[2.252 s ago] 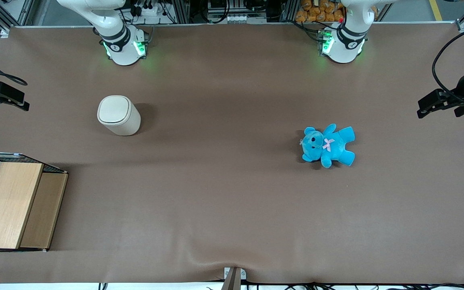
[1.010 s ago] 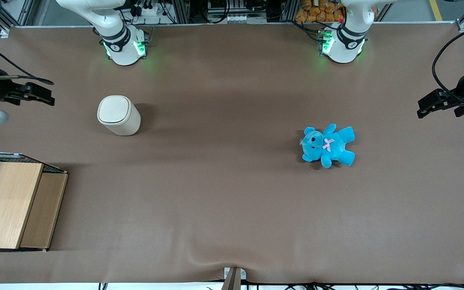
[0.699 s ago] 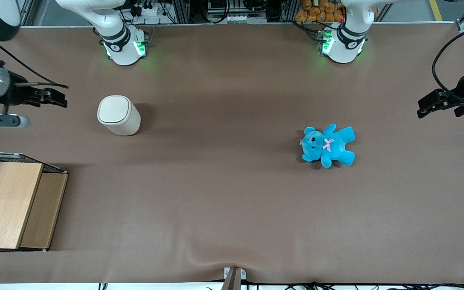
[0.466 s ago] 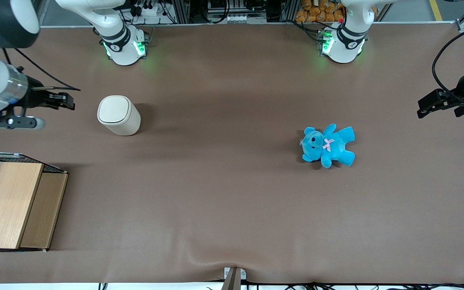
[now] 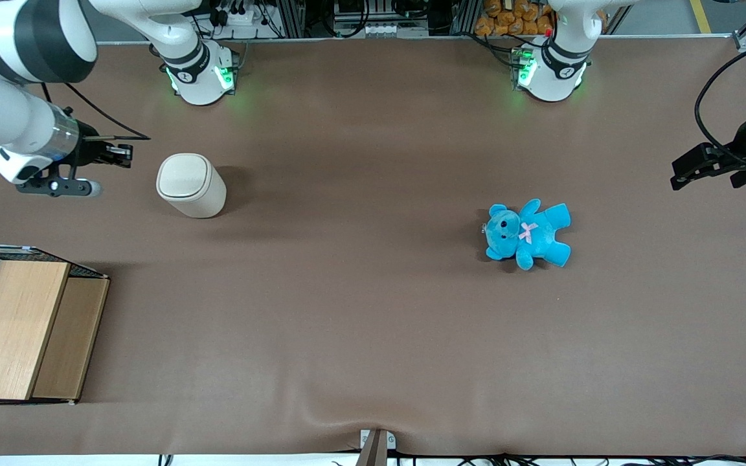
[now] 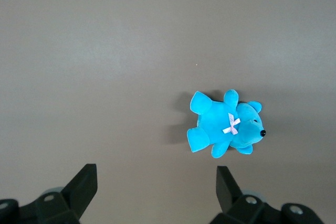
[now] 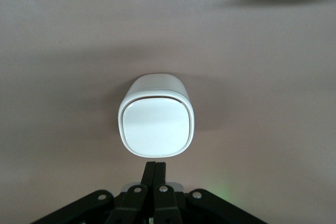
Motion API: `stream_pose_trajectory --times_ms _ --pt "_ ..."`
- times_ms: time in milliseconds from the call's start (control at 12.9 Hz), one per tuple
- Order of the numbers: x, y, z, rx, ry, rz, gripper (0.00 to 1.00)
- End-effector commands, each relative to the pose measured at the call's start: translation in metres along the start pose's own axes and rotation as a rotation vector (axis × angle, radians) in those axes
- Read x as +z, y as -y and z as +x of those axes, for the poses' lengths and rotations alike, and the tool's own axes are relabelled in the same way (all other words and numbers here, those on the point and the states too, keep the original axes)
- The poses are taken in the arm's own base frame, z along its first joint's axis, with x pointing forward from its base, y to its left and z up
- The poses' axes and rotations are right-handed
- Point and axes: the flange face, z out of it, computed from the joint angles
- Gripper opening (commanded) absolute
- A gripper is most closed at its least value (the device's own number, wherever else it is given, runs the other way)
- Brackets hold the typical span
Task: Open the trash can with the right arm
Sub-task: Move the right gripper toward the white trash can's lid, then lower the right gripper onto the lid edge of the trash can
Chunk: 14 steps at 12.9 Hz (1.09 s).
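Just beside the smooth cream trash can [image 5: 190, 185], lid flat, the gripper [image 5: 125, 155] hovers, fingers pressed together, brown cloth around.

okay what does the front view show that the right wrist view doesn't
Only the front view shows the blue teddy toward the parked arm's end of the table, the right arm and both arm bases. Only the right wrist view shows the tool close up, fingers pressed together, just short of the trash can. Both show the trash can's closed lid, the brown table and some of the wooden box.
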Motion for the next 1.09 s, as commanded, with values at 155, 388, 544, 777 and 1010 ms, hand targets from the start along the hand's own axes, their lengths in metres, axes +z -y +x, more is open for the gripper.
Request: stream_pose_trajectory --times_ms 155,388,544,777,1010 --pt "0.057 -0.01 -0.037 -0.007 -0.041 0.01 0.0" --pt "0.083 -0.02 -0.033 -0.05 -0.064 0.014 0.0" --pt "0.101 -0.037 -0.028 -0.089 -0.098 0.022 0.0" --pt "0.135 -0.043 -0.027 -0.089 -0.129 0.025 0.0" --pt "0.149 -0.043 -0.025 -0.089 -0.119 0.023 0.0"
